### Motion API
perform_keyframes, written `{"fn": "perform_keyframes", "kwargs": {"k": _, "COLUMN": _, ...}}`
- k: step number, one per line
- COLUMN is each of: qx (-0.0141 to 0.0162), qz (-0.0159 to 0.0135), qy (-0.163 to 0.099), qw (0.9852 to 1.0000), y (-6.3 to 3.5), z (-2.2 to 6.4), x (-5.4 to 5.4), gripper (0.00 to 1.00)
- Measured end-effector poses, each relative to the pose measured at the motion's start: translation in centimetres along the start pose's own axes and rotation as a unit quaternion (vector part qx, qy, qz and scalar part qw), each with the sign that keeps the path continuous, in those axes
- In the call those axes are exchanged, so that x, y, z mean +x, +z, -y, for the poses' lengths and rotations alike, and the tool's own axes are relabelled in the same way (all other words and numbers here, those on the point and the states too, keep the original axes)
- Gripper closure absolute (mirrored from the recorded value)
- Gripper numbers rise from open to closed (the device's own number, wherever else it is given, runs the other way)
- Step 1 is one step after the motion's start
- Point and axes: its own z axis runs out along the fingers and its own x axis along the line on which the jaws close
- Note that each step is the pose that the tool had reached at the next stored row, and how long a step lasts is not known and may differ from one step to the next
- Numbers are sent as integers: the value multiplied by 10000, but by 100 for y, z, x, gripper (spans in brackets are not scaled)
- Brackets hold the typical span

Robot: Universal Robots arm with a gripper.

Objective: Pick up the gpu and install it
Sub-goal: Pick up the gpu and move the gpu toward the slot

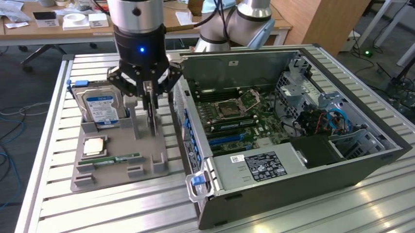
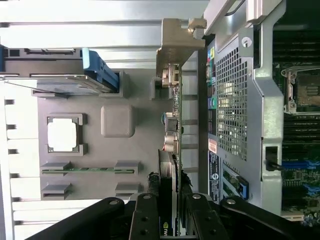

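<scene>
One gripper (image 1: 151,103) over grey fixture tray (image 1: 123,167), jaws narrowed onto top edge of gpu (image 1: 153,121); card stands on edge, silvery bracket (image 2: 176,52) at one end, likely so slim board can be pinched from above. Seated in tray slot or just clear: cannot tell. Hard drive (image 1: 99,108), RAM stick (image 1: 120,158) parked in own slots. Open PC case (image 1: 304,160) just beside tray, on its side, motherboard (image 1: 236,116) facing up for access. Surface: slatted aluminium table (image 1: 97,213); office desks (image 1: 26,31) behind
</scene>
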Motion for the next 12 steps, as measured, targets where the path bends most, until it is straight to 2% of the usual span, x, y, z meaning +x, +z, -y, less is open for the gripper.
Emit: {"fn": "perform_keyframes", "kwargs": {"k": 12, "qx": 0, "qz": 4, "qy": 3, "qw": 10000, "y": -505, "z": -11, "x": -10, "gripper": 74}}
